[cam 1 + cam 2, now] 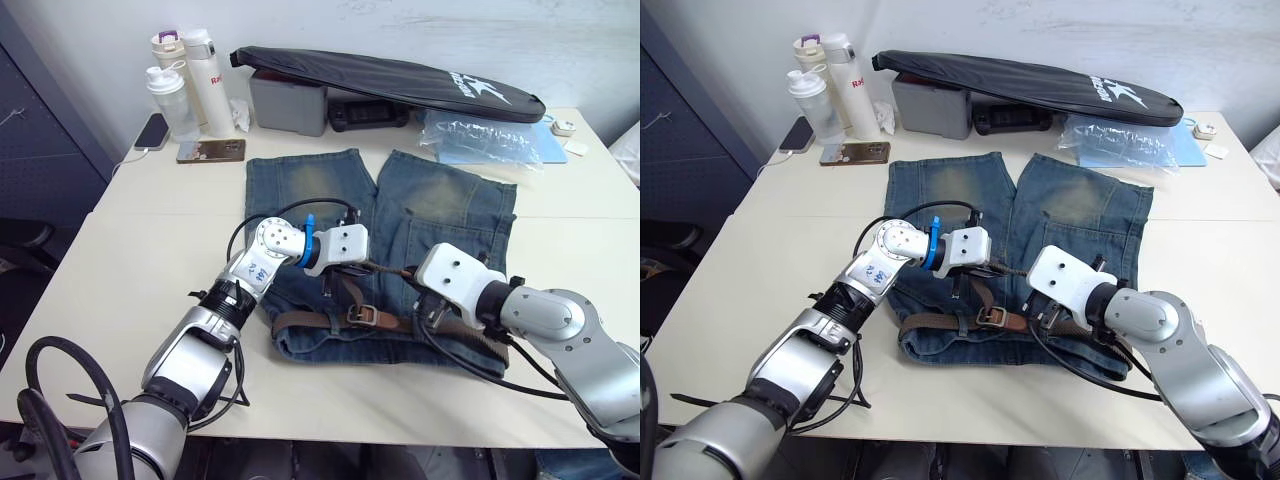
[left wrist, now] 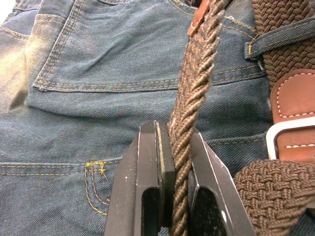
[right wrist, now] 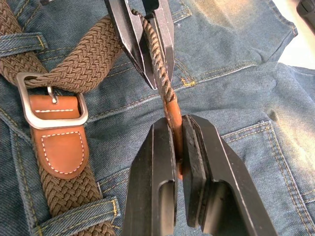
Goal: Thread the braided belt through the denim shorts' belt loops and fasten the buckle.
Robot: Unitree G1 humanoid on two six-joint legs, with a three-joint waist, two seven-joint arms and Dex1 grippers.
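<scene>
1. Cream table against a pale wall, carrying the denim shorts spread flat.
2. Left claw clamped on the braided belt; right claw pinching its tan tip, just beside.
3. Buckle not yet fastened, beside both claws.
4. Beyond them: bottles, phone, black bag.

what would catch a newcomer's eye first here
Both end effectors pinch the free end of the braided belt above the denim shorts at mid-table: the left end effector on the weave, the right end effector on the tan tip. Beside them, the buckle is not yet fastened at the waistband.
</scene>
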